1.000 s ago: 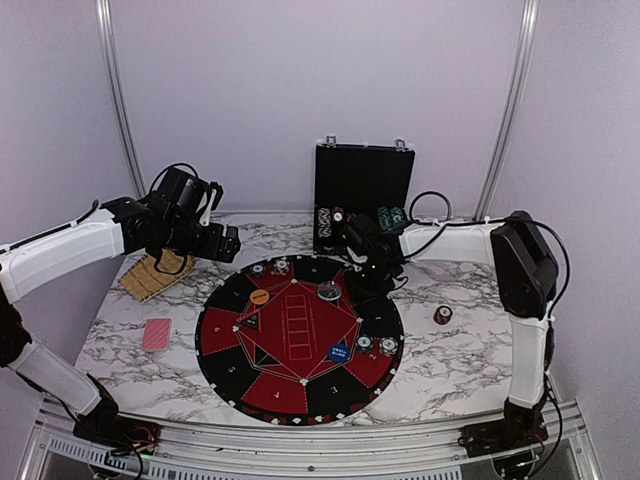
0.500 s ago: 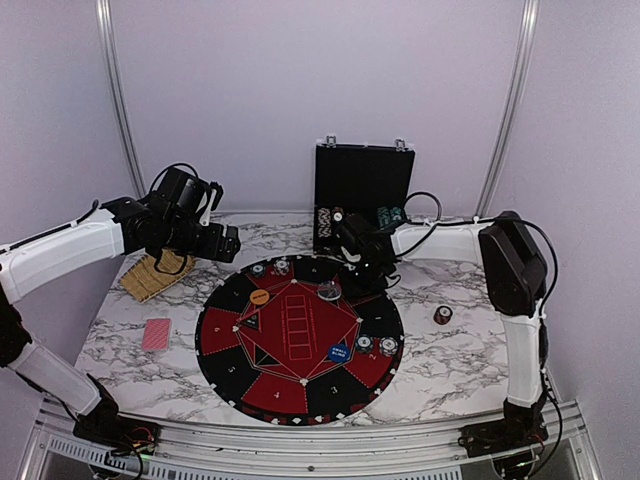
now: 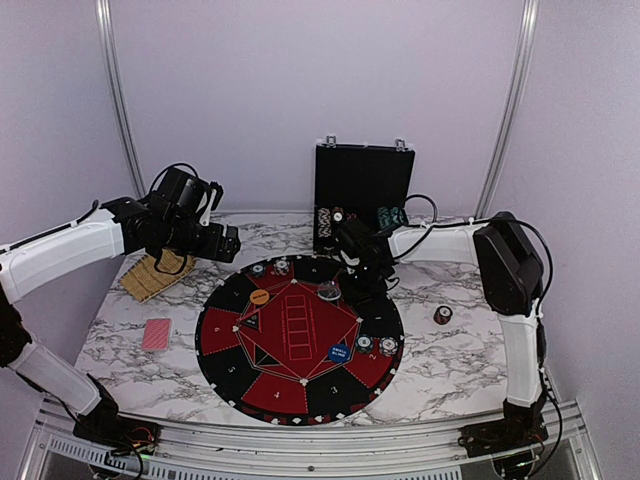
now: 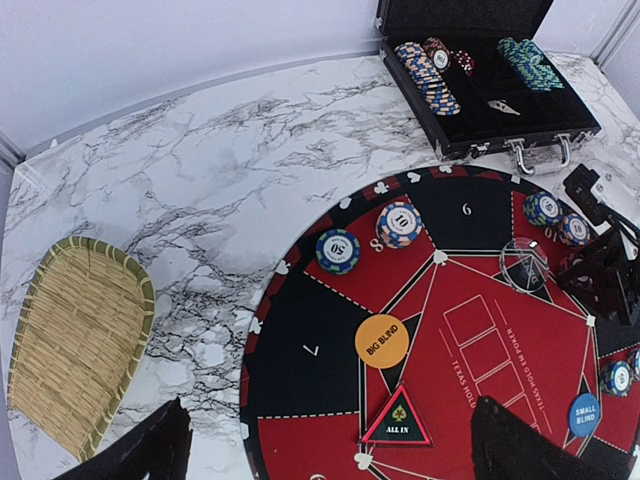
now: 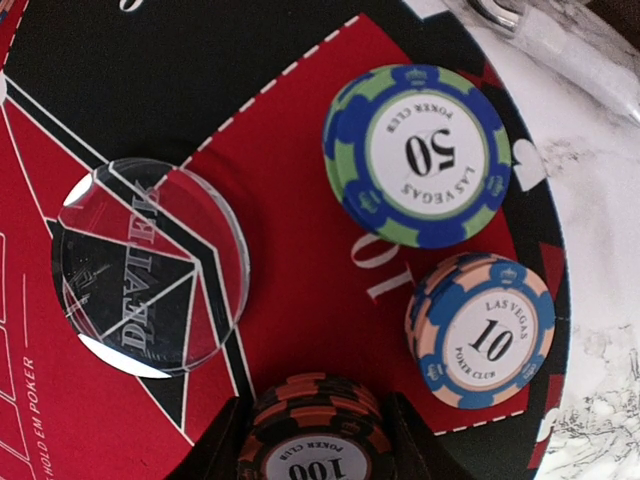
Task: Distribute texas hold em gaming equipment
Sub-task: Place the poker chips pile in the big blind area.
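Black-and-orange stripes ring the small round stack of poker chips marked 100 (image 5: 318, 455), which the right gripper (image 5: 314, 438) pinches between its two fingers low over the round black-and-red numbered mat (image 5: 290, 250); whether the stack touches the mat I cannot tell. Ahead of those fingers and to their left lies the clear round dealer disc (image 5: 150, 265). Ahead to their right sit the green-and-blue stripe-edged poker chips marked 50 (image 5: 418, 155) and, nearer, the peach-and-blue stripe-edged poker chips marked 10 (image 5: 480, 330), all on the mat. The left gripper (image 4: 330, 410) hovers over the mat with its fingers spread wide and nothing between them. The orange round Big Blind disc (image 4: 382, 341) lies just ahead of it, and the woven straw tray (image 4: 75, 340) is off to its left.
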Robot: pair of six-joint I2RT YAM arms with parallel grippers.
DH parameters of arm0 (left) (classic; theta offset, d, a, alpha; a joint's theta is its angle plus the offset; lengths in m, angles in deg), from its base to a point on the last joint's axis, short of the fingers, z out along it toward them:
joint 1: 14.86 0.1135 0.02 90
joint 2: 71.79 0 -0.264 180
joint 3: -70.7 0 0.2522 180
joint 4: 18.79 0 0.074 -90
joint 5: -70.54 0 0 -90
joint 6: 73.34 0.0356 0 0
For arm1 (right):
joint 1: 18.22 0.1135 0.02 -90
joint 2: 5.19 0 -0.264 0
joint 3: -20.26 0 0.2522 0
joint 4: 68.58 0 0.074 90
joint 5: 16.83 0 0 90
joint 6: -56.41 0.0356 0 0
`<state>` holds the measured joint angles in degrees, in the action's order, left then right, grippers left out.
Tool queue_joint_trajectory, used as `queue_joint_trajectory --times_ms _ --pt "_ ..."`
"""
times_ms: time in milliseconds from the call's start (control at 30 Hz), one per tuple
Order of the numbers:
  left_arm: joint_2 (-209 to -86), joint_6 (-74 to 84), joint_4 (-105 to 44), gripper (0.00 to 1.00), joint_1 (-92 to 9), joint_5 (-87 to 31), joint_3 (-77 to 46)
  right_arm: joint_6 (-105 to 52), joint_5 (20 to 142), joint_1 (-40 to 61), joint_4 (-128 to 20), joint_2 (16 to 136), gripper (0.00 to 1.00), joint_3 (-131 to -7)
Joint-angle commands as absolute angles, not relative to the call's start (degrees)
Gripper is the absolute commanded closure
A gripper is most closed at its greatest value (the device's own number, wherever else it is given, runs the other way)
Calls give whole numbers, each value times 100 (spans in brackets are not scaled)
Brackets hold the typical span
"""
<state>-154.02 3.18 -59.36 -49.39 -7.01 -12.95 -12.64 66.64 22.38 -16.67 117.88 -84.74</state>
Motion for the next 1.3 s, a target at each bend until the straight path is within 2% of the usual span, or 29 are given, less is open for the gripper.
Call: queue_joint_trajectory --times_ms 0,200,933,1267 --pt "-15392 382 -5833 1 -4905 -765 -1234 -1289 6605 2252 -1626 11823 55 -8701" --pt "-15414 388 -5834 1 -4905 -770 -1232 -1293 6616 2249 -1606 11796 49 -8706" --pt "-15437 362 -5833 1 -4905 -863 -1235 -1077 6695 2336 -1698 10964 45 -7921" --pt "-15432 352 -5833 1 -4905 -856 -1235 -910 6345 2294 -1603 9906 43 -7116"
